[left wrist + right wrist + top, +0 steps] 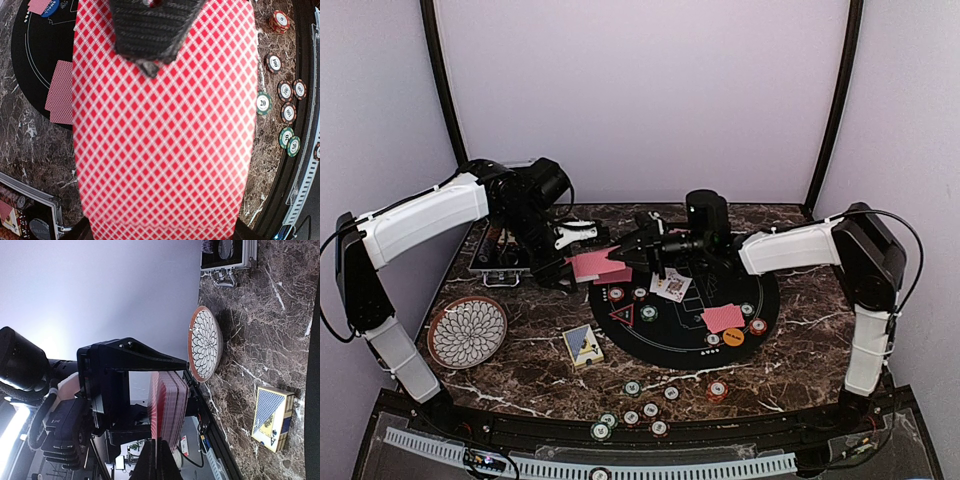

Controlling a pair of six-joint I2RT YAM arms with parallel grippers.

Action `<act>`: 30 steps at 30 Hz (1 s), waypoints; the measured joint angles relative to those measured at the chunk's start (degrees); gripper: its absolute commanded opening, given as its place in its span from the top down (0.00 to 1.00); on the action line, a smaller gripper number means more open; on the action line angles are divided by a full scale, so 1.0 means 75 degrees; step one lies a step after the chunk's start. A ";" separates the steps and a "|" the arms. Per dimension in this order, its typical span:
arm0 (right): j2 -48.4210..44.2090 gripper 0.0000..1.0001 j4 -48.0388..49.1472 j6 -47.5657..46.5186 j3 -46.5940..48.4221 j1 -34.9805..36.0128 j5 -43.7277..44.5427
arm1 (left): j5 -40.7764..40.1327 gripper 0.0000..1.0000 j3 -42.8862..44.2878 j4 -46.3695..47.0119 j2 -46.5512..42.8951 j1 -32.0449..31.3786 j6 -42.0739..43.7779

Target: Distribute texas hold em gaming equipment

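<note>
While the deal looks partway through, left to right:
Left gripper [576,264]: clamped on the deck of red-backed cards [165,150], centre-left in the overhead view.
Right gripper [640,251]: pressed together on the deck's top card [153,410], just right of it.
Done: face-down pair [722,318] and face-up cards [670,285] on the black mat [680,350], chips [648,313] around them.
Remaining: further hands and loose chips [650,410] at lower centre, I judge.

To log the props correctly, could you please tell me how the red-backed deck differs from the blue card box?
The red-backed deck is held aloft by the left gripper; the blue card box lies flat on the marble table. The deck shows a red lattice, the box a blue pattern. Both are rectangular.
</note>
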 measured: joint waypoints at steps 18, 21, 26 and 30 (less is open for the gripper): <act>-0.1049 1.00 -0.4782 -0.3450 0.0737 -0.1040 0.1005 | -0.0003 1.00 0.0000 0.0000 0.0000 0.0000 0.0000; -0.1049 1.00 -0.6379 -0.4689 0.1515 -0.1119 0.2034 | -0.0006 1.00 0.0000 0.0000 -0.0003 0.0000 0.0000; -0.1023 1.00 -0.8128 -0.6306 0.2384 -0.1110 0.4054 | -0.0006 1.00 0.0000 0.0000 0.0000 0.0000 0.0000; -0.0775 1.00 -0.9017 -0.7309 0.2812 -0.0976 0.6009 | -0.0006 1.00 0.0000 0.0000 -0.0003 0.0000 0.0000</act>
